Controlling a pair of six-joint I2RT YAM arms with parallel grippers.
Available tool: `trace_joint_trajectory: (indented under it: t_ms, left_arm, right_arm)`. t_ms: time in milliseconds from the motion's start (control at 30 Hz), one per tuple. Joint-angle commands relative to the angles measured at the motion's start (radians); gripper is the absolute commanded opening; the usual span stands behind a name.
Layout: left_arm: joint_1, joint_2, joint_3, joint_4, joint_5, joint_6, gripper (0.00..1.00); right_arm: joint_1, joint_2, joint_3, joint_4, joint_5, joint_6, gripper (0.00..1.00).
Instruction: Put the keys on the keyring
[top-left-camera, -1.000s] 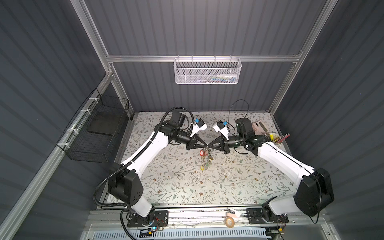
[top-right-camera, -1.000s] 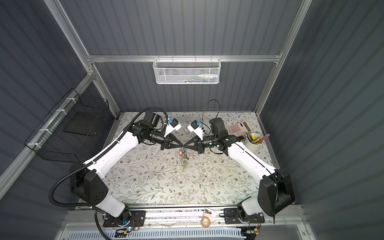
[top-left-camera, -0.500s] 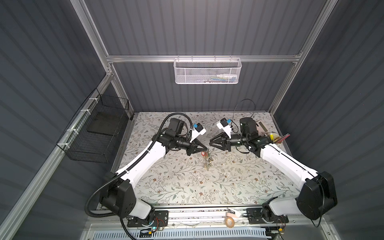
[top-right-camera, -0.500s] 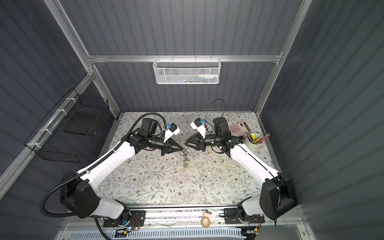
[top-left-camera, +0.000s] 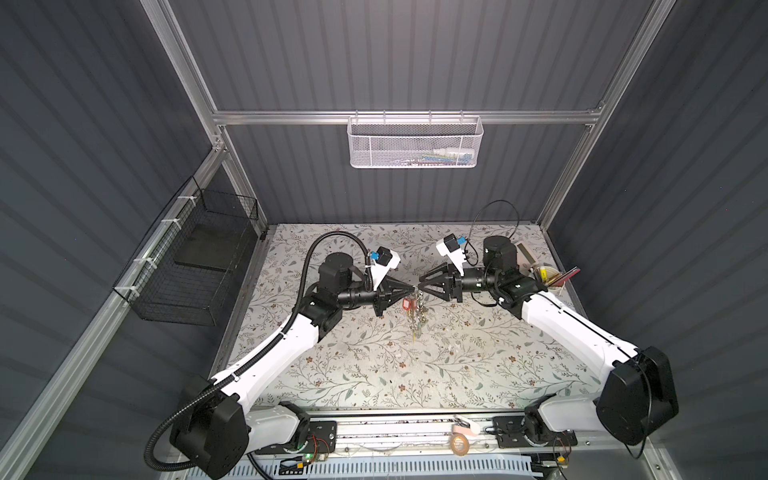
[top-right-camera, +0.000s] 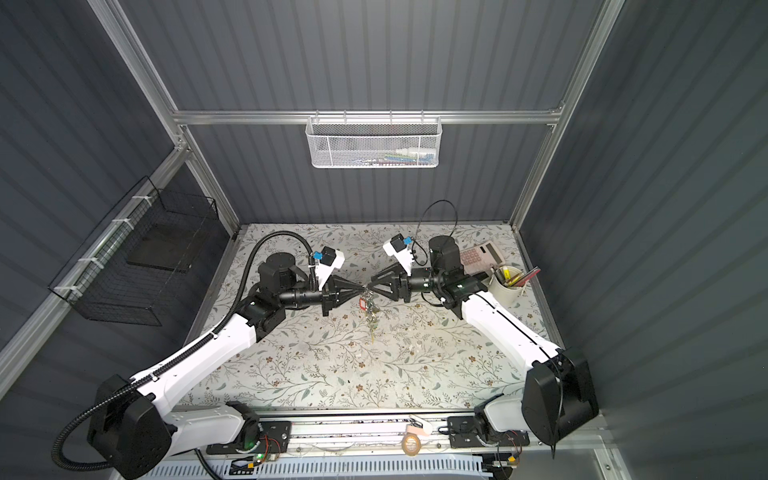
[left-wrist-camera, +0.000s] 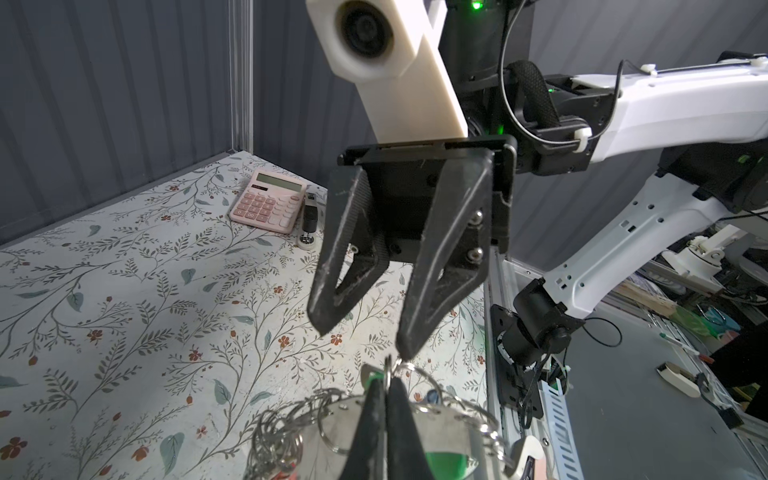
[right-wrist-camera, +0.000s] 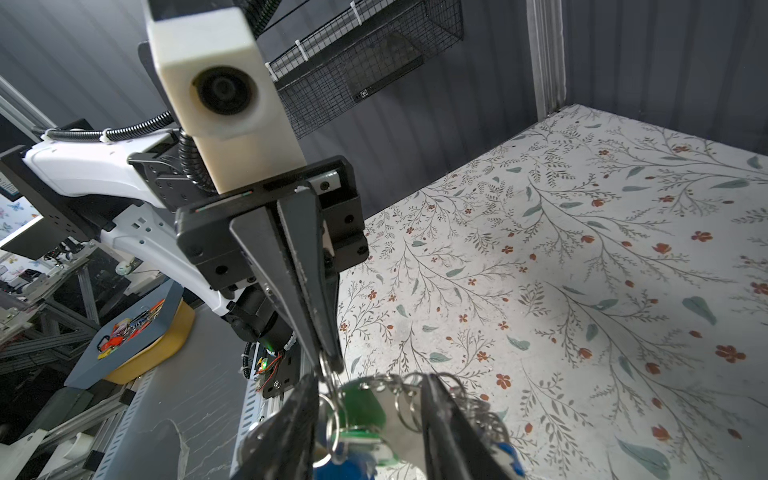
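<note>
1. left gripper (right-wrist-camera: 330, 359) — jaws pressed together, pinching a silver ring at the top of the keyring (top-left-camera: 417, 309). The arm reaches in level from the left in both top views, with its tips over the middle of the floral tabletop (top-left-camera: 353, 374).

2. keyring — a bunch of silver rings and small keys hanging below the left gripper's tips (whether its lowest key touches the surface cannot be told). It carries one red tag (top-left-camera: 406, 305) on the side nearer the left arm and one blue tag (right-wrist-camera: 345, 467), partly out of frame.

3. green-tagged keys (right-wrist-camera: 361, 405) — the green tag lies among the rings of the bunch, just below the left gripper's tips. It sits between the right gripper's two fingers but is not clamped by them. Whether its small ring is threaded onto the large loop cannot be told.

4. right gripper (left-wrist-camera: 368, 336) — jaws parted to a middling gap, gripping nothing. Its tips face the left gripper's tips, just beside them, and one fingertip (left-wrist-camera: 409, 349) is close to the pinched ring.

5. pink calculator (left-wrist-camera: 268, 203) — flat on the tabletop in the far right corner, with a stapler (left-wrist-camera: 308, 224) just beside it and a pen cup (top-right-camera: 509, 286) near, by the right arm.

6. white mesh basket (top-left-camera: 415, 143) — hung on the back rail.

7. black wire basket (top-left-camera: 195, 257) — hung on the left wall.
</note>
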Motion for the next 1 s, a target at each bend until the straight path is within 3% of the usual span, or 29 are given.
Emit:
trace_joint_trajectory:
  t_ms: [0, 633, 767, 967]
  left_arm:
    - [-0.006, -0.04, -0.032, 0.2, -0.031, -0.083, 0.0]
    - [-0.036, -0.075, -0.24, 0.642, -0.263, -0.306, 0.0]
    - [-0.046, -0.065, -0.277, 0.731, -0.3, -0.34, 0.0]
    - [-0.053, -0.052, -0.312, 0.829, -0.354, -0.354, 0.0]
  right_arm:
    - [0.006, 0.014, 0.001, 0.024, -0.03, 0.005, 0.42]
    - [0.027, 0.067, 0.026, 0.061, -0.028, 0.037, 0.29]
    - [0.038, 0.077, 0.036, 0.06, -0.031, 0.042, 0.19]
    - [0.054, 0.087, 0.048, 0.045, -0.034, 0.047, 0.19]
